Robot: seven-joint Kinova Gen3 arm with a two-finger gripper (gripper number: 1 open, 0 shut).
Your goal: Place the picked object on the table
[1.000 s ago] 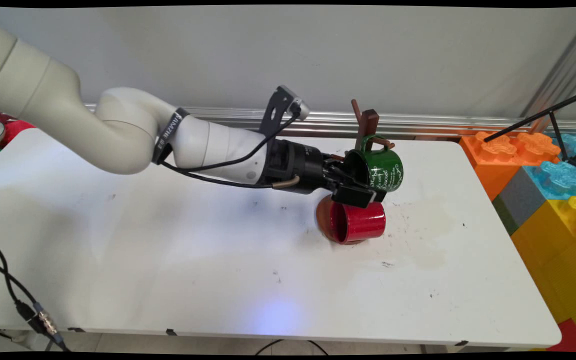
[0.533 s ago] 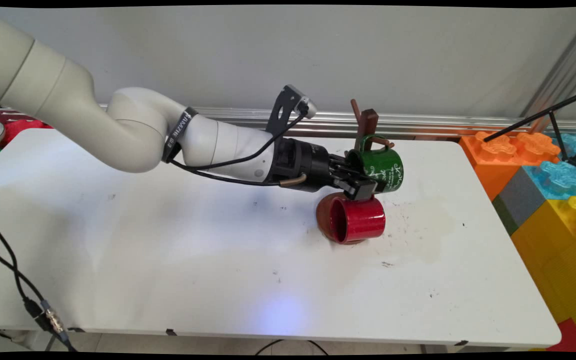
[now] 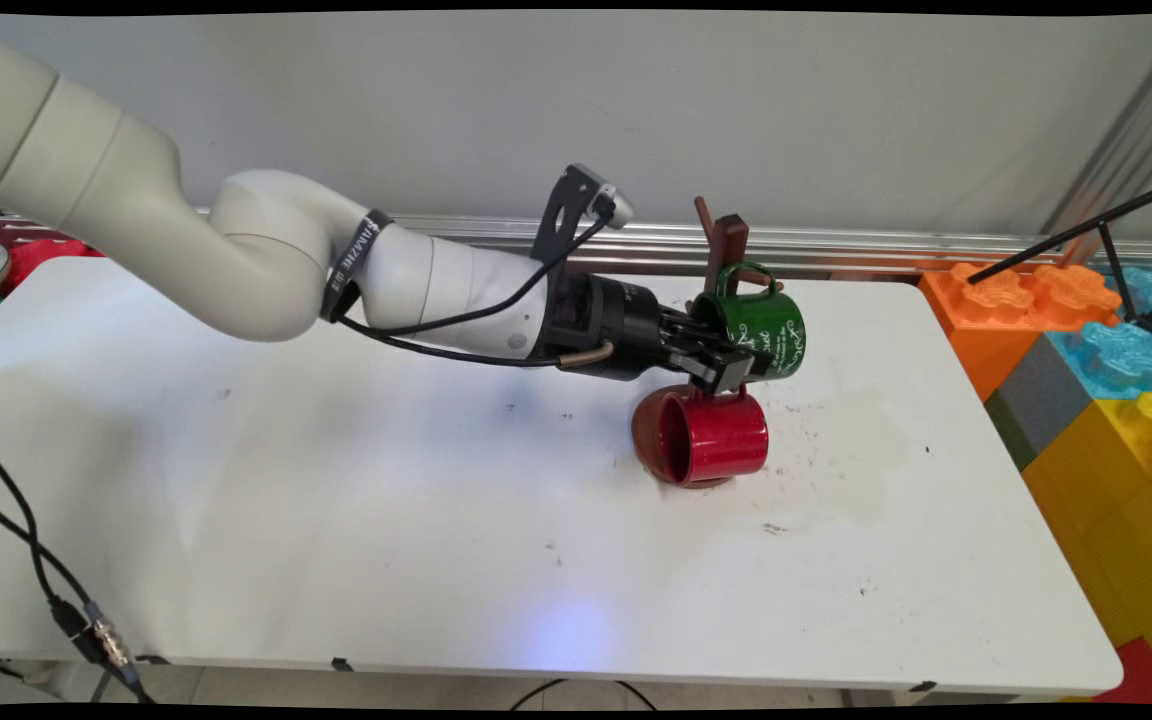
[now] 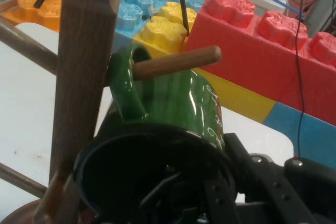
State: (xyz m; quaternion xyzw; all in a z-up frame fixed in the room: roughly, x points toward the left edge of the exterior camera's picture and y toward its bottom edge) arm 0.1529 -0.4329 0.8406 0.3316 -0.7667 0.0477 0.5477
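Gripper (image 3: 733,368) pinching rim of green mug (image 3: 764,332), one finger inside mouth, one outside. Mug's handle looped over peg of wooden mug tree (image 3: 729,243), just above gripper. White script on mug side, not legible. Red mug (image 3: 711,437) hangs from mug tree directly below gripper. White table (image 3: 336,520) scuffed, stained beyond mugs. Coloured foam blocks (image 3: 1086,340) well past gripper; grey wall behind.

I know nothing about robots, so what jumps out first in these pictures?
A green mug hangs by its handle on a peg of a wooden mug stand at the table's far side, with the black gripper clamped on its rim. Just below, a red mug hangs sideways on the same stand. Big toy bricks flank the right.
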